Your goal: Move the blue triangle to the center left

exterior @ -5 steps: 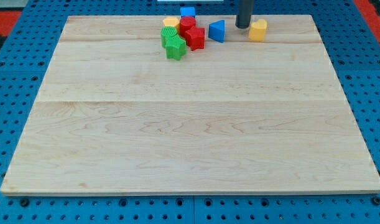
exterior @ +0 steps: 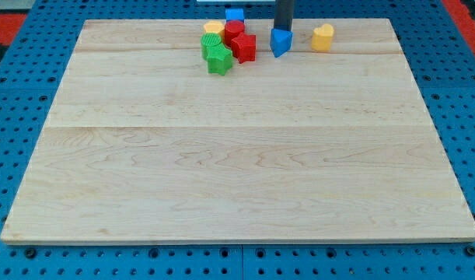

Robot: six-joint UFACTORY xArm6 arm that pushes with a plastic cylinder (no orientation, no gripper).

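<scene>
The blue triangle sits near the board's top edge, right of a cluster of blocks. My tip stands right behind it, touching its upper edge, so the dark rod's lower end is hidden by the triangle. A yellow block lies to the right of the triangle, apart from it.
The cluster at the view's top holds a red star, a red block, a green star, a green block, a yellow block and a blue cube. The wooden board rests on a blue pegboard.
My tip has moved left from beside the yellow block to behind the blue triangle. The triangle has shifted slightly right and turned.
</scene>
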